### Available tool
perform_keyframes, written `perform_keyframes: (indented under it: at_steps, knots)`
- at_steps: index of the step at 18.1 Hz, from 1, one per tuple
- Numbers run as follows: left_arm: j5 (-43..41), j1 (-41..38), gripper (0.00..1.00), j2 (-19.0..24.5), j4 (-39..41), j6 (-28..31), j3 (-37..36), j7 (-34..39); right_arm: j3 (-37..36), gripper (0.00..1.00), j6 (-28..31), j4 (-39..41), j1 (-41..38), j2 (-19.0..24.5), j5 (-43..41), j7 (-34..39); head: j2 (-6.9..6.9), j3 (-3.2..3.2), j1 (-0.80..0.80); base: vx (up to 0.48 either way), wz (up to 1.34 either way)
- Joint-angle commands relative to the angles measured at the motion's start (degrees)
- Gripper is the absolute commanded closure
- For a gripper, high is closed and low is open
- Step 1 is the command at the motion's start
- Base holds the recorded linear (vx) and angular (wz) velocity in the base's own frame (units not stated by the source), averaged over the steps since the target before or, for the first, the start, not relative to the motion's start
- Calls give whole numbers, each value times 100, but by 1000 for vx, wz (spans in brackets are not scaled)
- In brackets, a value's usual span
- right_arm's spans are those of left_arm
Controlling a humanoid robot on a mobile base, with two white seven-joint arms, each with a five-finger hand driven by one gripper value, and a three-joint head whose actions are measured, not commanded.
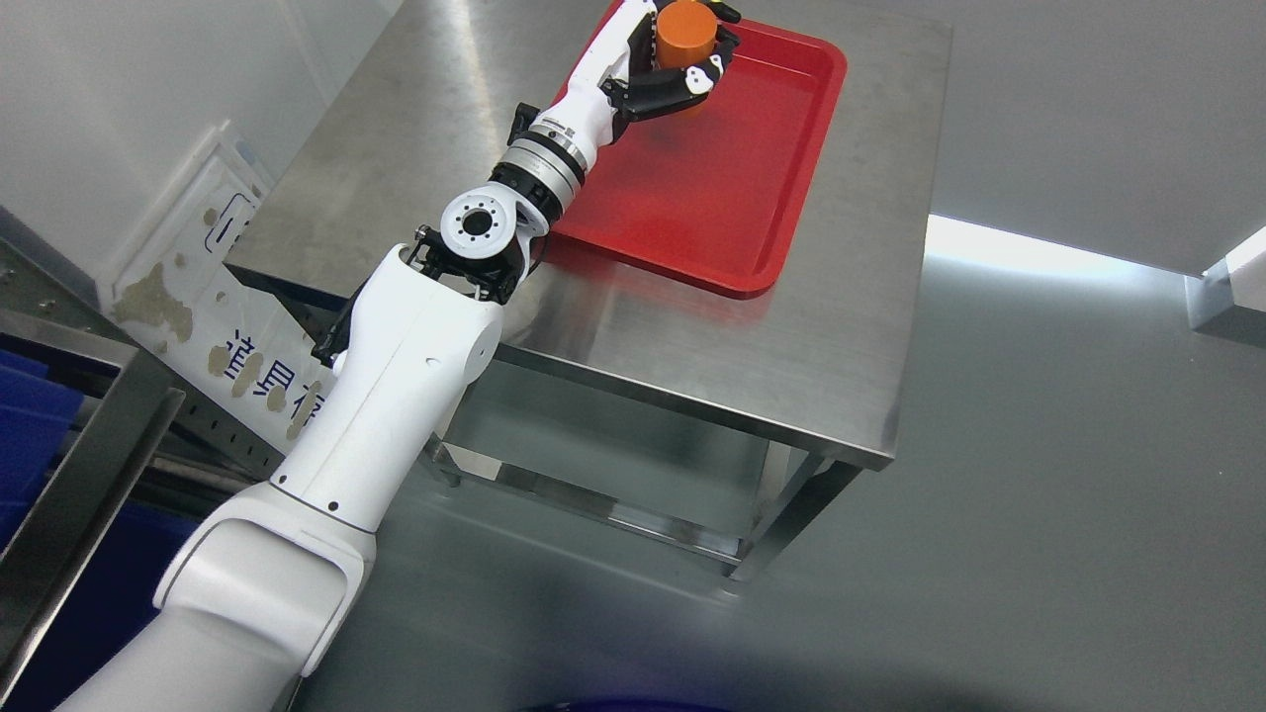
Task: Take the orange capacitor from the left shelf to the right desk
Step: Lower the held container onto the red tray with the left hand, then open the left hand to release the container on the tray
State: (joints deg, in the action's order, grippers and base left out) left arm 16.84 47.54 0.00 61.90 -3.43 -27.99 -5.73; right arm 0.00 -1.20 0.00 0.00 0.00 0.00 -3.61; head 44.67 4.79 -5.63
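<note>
Left arm [396, 396] stretched out long, wrist straight, left hand [673, 59] fingers curled tight round a load.

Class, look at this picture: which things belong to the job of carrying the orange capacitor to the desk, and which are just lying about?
Belongs to the job:
left hand, fingers closed on the capacitor
orange capacitor
red tray
steel desk

Just lying about:
blue bins at the left edge
worn sign with peeling print

I see most of the red tray [722, 198] bare below my left hand [673, 59]; the steel table [791, 346] around it lies open too.
</note>
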Motion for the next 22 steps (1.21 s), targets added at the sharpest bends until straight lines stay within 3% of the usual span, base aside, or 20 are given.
perform_keyframes:
  at_steps: [1, 9, 14, 18, 22]
  knots:
    - [-111, 124, 93, 100, -1224, 0, -444, 11, -97, 0, -3, 100, -18, -100, 17, 1, 0, 0, 0, 176, 129]
    - [188, 133, 82, 100, -1022, -149, -795, -33, -97, 0, -3, 100, -18, -100, 17, 1, 0, 0, 0, 114, 95]
    - [162, 150, 48, 100, -1013, -88, -866, -42, -97, 0, -3, 100, -18, -100, 17, 1, 0, 0, 0, 1, -1]
    - [162, 431, 8, 100, -978, -61, -578, -42, -97, 0, -3, 100, -18, -100, 17, 1, 0, 0, 0, -21, 0]
    - [188, 528, 0, 100, -173, 297, 784, -77, -97, 0, -3, 100, -18, -100, 17, 1, 0, 0, 0, -15, 0]
